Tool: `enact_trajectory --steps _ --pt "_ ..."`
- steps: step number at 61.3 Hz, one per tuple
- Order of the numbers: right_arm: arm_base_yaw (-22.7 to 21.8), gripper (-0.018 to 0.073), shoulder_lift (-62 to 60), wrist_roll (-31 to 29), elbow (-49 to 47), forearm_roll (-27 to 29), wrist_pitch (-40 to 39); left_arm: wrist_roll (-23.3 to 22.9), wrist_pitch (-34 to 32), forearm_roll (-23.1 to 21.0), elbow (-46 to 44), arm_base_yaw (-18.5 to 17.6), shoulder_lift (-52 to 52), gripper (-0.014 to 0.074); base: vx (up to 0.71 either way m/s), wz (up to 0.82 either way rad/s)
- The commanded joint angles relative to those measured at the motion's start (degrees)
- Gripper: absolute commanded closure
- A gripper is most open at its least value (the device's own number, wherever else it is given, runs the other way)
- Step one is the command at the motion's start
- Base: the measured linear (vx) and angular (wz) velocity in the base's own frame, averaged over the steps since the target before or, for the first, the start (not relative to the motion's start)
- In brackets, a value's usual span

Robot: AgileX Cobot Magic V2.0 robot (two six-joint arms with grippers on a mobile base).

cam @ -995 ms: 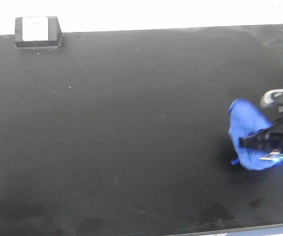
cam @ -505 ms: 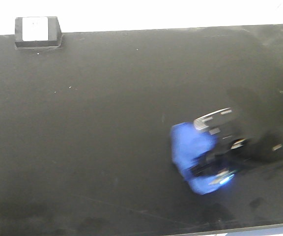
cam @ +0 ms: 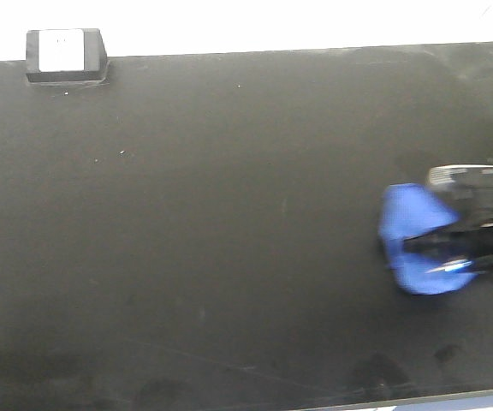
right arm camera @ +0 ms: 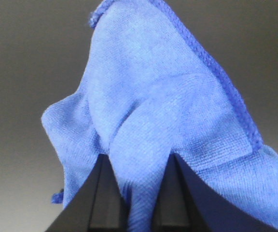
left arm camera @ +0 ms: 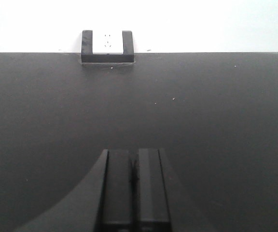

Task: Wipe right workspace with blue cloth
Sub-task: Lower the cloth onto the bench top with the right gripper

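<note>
The blue cloth (cam: 414,229) lies bunched on the black tabletop (cam: 229,214) at the right side. My right gripper (cam: 418,248) reaches in from the right edge and is shut on a fold of the cloth. In the right wrist view the cloth (right arm camera: 163,106) fills the middle of the frame and a ridge of it is pinched between the two dark fingers (right arm camera: 107,193) of the right gripper (right arm camera: 135,162). My left gripper (left arm camera: 134,157) shows only in the left wrist view, well above bare tabletop, its jaws pressed together and empty.
A black box with a white socket face (cam: 65,56) stands at the far left edge of the table; it also shows in the left wrist view (left arm camera: 107,46). The table's front edge (cam: 418,399) runs along the bottom right. A white wall lies behind.
My right gripper swept the cloth left toward the table's middle, then back right; it now sits near its earlier place, a little left of it. The left arm has not moved.
</note>
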Motion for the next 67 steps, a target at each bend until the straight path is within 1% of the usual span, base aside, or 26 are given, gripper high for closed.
enact_trajectory --steps 1,4,7,14,16,22,25,29,34,38,41,53,56,62,67 --pt "-1.8 0.0559 -1.4 -0.7 -1.2 0.3 0.5 -0.5 -4.5 0.1 1.7 -0.3 -0.9 0.0602 0.00 0.00" --pt "-0.3 0.0559 -1.4 -0.7 -1.2 0.6 1.4 -0.5 -4.5 0.1 1.7 -0.3 -0.9 0.0602 0.00 0.00" --pt "3.1 0.0559 -1.4 -0.7 -1.2 0.8 2.1 -0.5 -4.5 0.1 1.7 -0.3 -0.9 0.0602 0.00 0.00" --pt "14.0 0.0559 -0.2 -0.5 -1.2 1.4 2.3 -0.5 -4.5 0.1 1.7 -0.3 -0.9 0.0602 0.00 0.00" --pt "18.0 0.0559 0.4 -0.4 -1.2 1.8 2.1 -0.5 -4.5 0.1 1.7 -0.3 -0.9 0.0602 0.00 0.00" --pt "27.2 0.0559 2.4 -0.4 -1.2 3.0 0.5 -0.5 -4.5 0.1 1.7 -0.3 -0.9 0.0602 0.00 0.00" --pt "30.6 0.0559 3.4 -0.4 -1.2 3.7 -0.6 -0.5 -4.5 0.1 1.7 -0.3 -0.9 0.0602 0.00 0.00" --pt "32.5 0.0559 4.2 -0.4 -1.2 3.7 -1.7 -0.5 -4.5 0.1 1.7 -0.3 -0.9 0.0602 0.00 0.00" --pt "32.3 0.0559 4.4 -0.4 -1.2 3.6 -3.2 -0.5 -4.5 0.1 1.7 -0.3 -0.9 0.0602 0.00 0.00" --pt "30.2 0.0559 4.4 -0.4 -1.2 3.6 -4.6 -0.5 -4.5 0.1 1.7 -0.3 -0.9 0.0602 0.00 0.00" --pt "28.2 0.0559 4.4 -0.4 -1.2 3.7 -5.3 -0.5 -4.5 0.1 1.7 -0.3 -0.9 0.0602 0.00 0.00" --pt "16.0 0.0559 4.4 -0.4 -1.2 3.6 -5.3 -0.5 -4.5 0.1 1.7 -0.3 -0.9 0.0602 0.00 0.00" --pt "13.6 0.0558 4.4 -0.4 -1.2 3.6 -5.6 -0.5 -4.5 0.1 1.7 -0.3 -0.9 0.0602 0.00 0.00" --pt "10.1 0.0545 4.4 -0.4 -1.3 3.6 -6.0 -0.5 -4.5 0.1 1.7 -0.3 -0.9 0.0602 0.00 0.00" --pt "9.3 0.0513 4.4 -0.6 -1.3 3.6 -5.6 -0.5 -4.5 0.1 1.7 -0.3 -0.9 0.0602 0.00 0.00"
